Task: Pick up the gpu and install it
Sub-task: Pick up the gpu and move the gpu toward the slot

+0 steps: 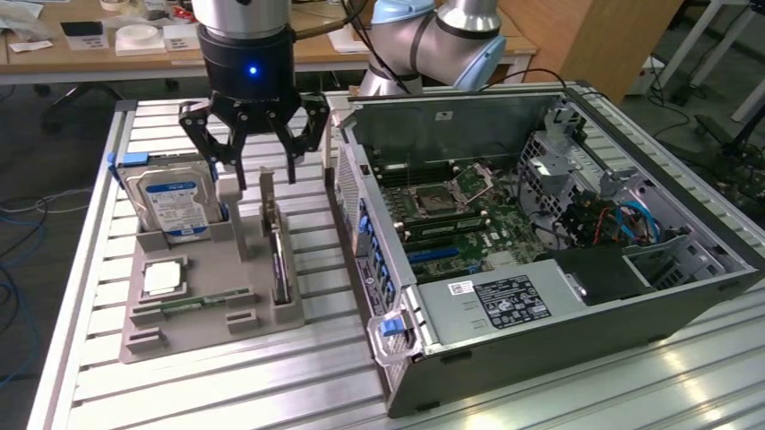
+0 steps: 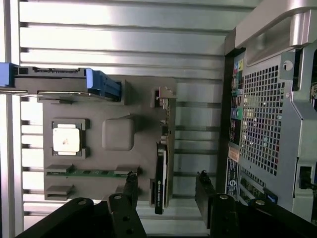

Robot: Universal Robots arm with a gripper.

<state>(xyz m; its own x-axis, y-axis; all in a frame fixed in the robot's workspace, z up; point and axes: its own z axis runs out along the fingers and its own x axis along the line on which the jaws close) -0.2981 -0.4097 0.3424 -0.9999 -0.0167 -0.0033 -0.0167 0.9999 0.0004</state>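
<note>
Exterior view: the gripper (image 1: pixel 265 175) hangs with its fingers spread wide, just above the gpu (image 1: pixel 278 255). The card stands on edge in the grey holder (image 1: pixel 197 327), beside the open computer case (image 1: pixel 538 269). Wrist view: the gpu (image 2: pixel 161 168) lies between the parted fingers (image 2: pixel 130 186), clear of both.

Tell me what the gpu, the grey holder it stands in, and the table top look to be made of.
gpu: dark matte circuit board, probably fibreglass laminate; its silver-grey end bracket looks like bare sheet metal.
grey holder: uniform matte grey with soft, rounded edges, likely plastic, perhaps printed.
table top: pale silvery slats with a brushed sheen and glare, likely aluminium profile.
</note>
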